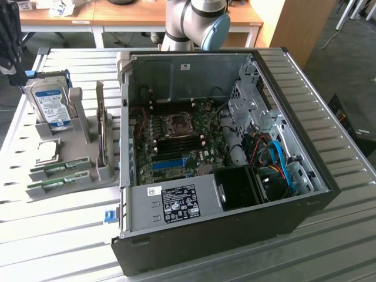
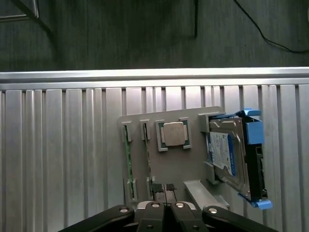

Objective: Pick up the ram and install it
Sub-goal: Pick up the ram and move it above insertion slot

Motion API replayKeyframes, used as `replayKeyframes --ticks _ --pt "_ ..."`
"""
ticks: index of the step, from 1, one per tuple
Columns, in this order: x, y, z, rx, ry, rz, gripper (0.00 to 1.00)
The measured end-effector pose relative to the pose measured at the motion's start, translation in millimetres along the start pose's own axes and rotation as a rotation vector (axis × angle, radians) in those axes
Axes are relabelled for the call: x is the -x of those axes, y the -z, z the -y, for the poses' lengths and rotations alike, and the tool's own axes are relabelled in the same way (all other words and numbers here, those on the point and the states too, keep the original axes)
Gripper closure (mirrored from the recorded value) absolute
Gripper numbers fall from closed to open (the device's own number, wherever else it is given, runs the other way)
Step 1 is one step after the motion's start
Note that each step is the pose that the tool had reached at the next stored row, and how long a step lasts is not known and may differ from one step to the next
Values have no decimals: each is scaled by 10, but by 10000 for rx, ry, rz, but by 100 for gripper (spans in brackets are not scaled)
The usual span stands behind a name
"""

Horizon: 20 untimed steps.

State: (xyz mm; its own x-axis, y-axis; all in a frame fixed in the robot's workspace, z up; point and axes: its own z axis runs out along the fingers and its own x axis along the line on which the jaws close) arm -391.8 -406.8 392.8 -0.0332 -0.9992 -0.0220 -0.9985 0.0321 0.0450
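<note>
Fingers (image 2: 155, 187) pressed together, empty, hovering over the grey holder (image 2: 174, 166) on the desk (image 1: 59, 235). Ram (image 2: 128, 159) stands on edge in the holder's slots, top edge free to pinch. Looks like two sticks, hard to be sure. Computer case (image 1: 223, 176) lies open, board facing up for access.

green ram (image 1: 60, 169), blue-white hard drive (image 1: 51, 106)

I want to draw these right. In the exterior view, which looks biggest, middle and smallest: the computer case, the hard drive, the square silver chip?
1. computer case, far the largest
2. hard drive
3. square silver chip, right beside the drive, so nearness is no trick
</note>
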Motion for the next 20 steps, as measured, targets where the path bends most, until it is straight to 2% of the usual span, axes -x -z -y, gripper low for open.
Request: replayKeyframes --ticks 3,8,14,20 --pt "0 0 0 9 405 -29 89" --pt "0 -1 0 9 414 -28 89" --pt "1 -4 0 -34 463 79 89" --pt "0 -4 0 -27 759 68 89"
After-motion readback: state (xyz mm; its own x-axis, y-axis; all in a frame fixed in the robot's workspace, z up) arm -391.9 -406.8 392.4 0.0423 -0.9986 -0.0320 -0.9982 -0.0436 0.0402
